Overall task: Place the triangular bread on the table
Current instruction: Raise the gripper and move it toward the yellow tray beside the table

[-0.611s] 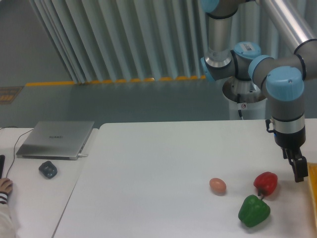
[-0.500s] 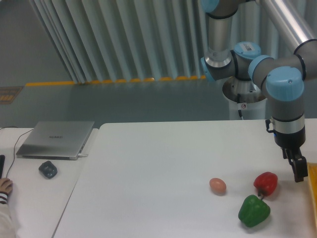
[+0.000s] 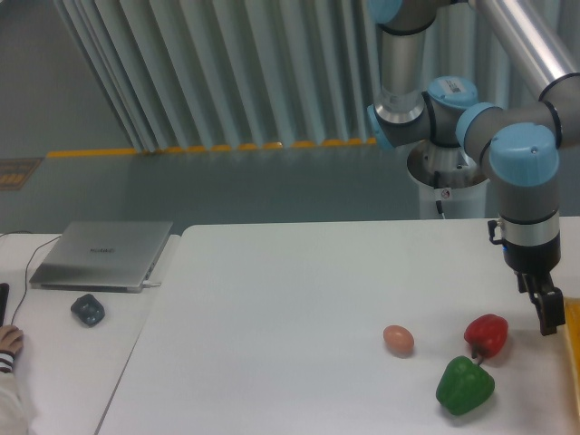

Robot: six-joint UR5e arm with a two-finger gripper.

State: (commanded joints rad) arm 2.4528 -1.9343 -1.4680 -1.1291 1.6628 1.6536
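Note:
The triangular bread is out of view. My gripper [image 3: 547, 315] hangs at the far right edge of the white table [image 3: 299, 290], just right of the red pepper [image 3: 487, 333] and well above the surface. Its dark fingers are seen side-on, one behind the other, so the gap between them does not show. Nothing shows between the fingers. A thin orange-yellow strip [image 3: 572, 340] shows at the frame's right edge beside the gripper; what it belongs to cannot be told.
A green pepper [image 3: 465, 384] lies in front of the red pepper, and a small tan egg [image 3: 398, 339] lies to their left. On the adjoining desk at left are a silver laptop [image 3: 101, 254], a dark mouse [image 3: 88, 310] and a person's hand [image 3: 9, 341].
The gripper has hardly moved. The peppers and the egg have not moved.

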